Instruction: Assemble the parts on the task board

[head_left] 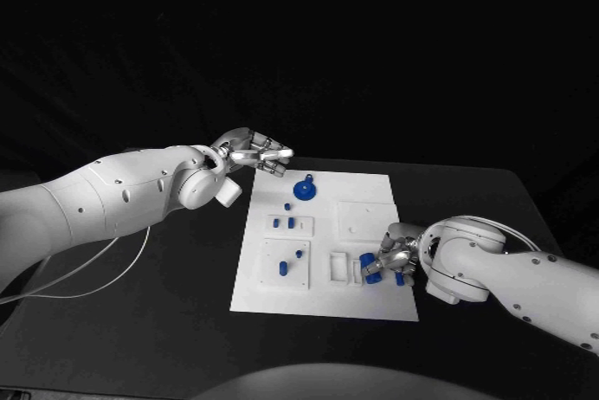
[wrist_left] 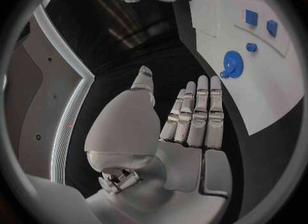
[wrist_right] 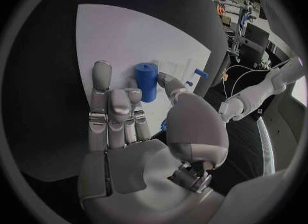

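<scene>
White task board in the middle of the black table, with small blue parts scattered on it; blue gear near the far edge, on the robot's left half of the board, also seen in the left wrist view; two short blue pegs on a raised tile nearer the middle, an oblong blue piece on the tile below them.

Left hand raised over the far left corner of the board, holding nothing, fingers straight and side by side with the thumb apart, as the left wrist view shows; just beside the gear, not touching it.

Right hand low over the near right part of the board, fingers around a blue cylinder; thumb tip against the cylinder's side, the other fingers close beside it; a pinch by the look of it, though contact on the far side hard to tell; cylinder on its side on the white plate; another small blue piece just beside the hand.
</scene>
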